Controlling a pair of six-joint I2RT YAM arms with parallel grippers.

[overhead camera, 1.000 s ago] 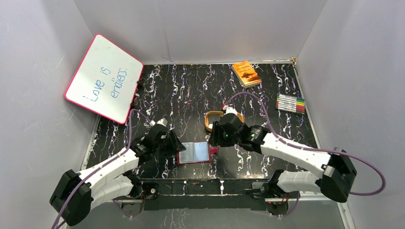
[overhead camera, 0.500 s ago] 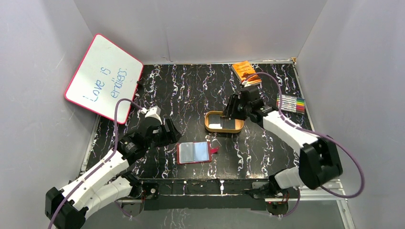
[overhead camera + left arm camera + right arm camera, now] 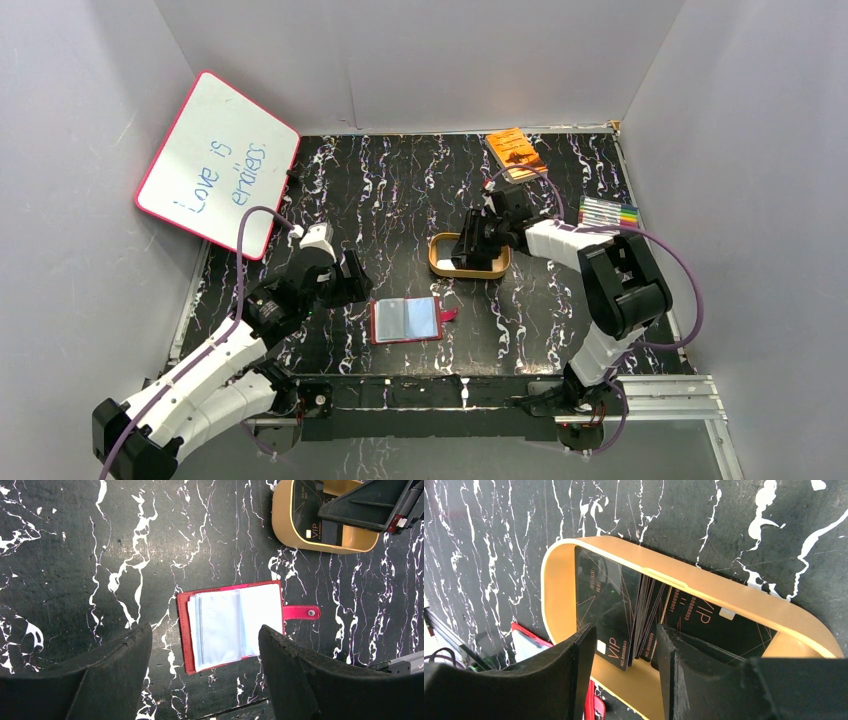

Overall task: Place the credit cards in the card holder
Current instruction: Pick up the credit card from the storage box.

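Right wrist view: the credit cards point(image 3: 624, 605) sit in the gold tray point(image 3: 559, 580), with the right tool point(image 3: 626, 630) spread astride them, not pinching. The card holder point(image 3: 235, 625) lies open on the table point(image 3: 75, 555) beneath the spread left tool point(image 3: 205, 635); apparently no card is loaded yet.

We see a black marbled table point(image 3: 400, 190): a gold tray point(image 3: 434, 258) mid-table, the open card holder point(image 3: 407, 320) nearer than it, an orange book point(image 3: 516, 153) beyond it, markers point(image 3: 608, 214) to its right.

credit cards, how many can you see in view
3 at least: one black card leaning in the gold tray, another behind, thin card edges bunched between; more likely hidden.
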